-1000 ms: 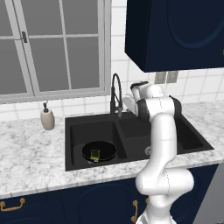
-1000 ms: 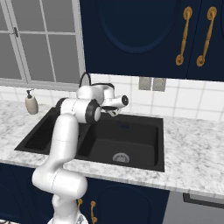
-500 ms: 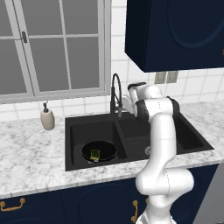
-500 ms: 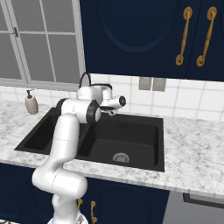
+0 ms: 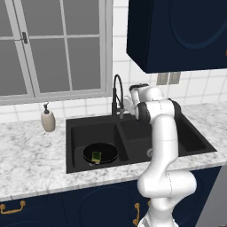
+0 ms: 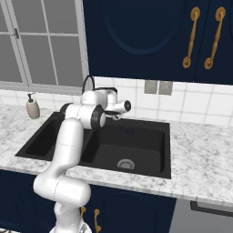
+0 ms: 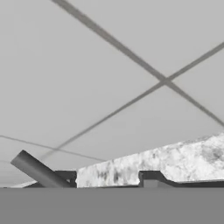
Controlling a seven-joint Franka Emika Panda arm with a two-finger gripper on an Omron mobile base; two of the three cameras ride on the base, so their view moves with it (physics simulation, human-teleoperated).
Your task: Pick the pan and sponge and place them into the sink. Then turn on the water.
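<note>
White tiled wall (image 5: pixel 208 91), grey window (image 5: pixel 53 48) and navy cabinets (image 6: pixel 136 36) (brass handles).

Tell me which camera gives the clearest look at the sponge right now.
The left base view: the sponge lies in plain sight inside the pan, in the sink's left basin. In the right base view, the arm and near wall hide that basin's floor. The hand view faces wall tiles.

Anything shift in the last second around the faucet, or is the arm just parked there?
Little visibly moved. The white arm's gripper stays just to the right of the tall black arched faucet at the back of the matte black double sink; whether it closed on anything cannot be made out. The round black frying pan with the green-and-yellow sponge on it lies unchanged in the left basin. No water stream shows.
</note>
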